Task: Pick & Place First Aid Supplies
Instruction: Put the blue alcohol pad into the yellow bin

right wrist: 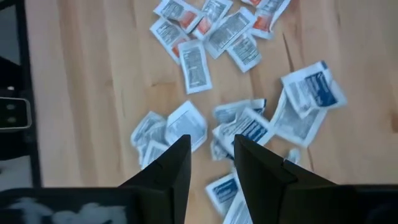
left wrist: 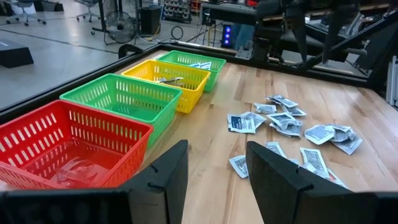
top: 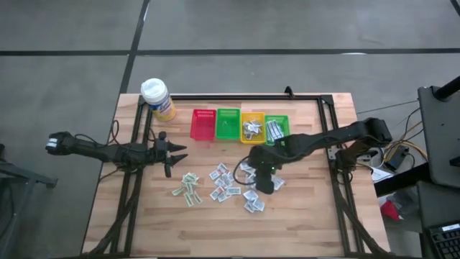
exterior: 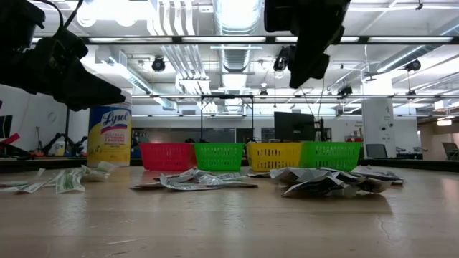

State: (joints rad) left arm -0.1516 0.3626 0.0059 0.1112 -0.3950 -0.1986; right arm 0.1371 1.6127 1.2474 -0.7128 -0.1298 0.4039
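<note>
Right tool [right wrist: 211, 155] hangs with fingers apart and empty above the scattered packets [right wrist: 249, 127] on the table.

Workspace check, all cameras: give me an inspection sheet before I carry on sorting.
Surface: wooden table, bare along the near edge.
Job's things: loose packets scattered mid-table; some already lie in the yellow basket and the right green basket.
Clutter: yellow bottle with white cap at the far left corner; red basket and left green basket show no packets.
Grippers: left gripper open, empty, waiting left of the pile; right gripper open, empty, above the packets.
Cables: bundle off the table's right side.
Surroundings: workshop with shelving and monitors; no person seen.
</note>
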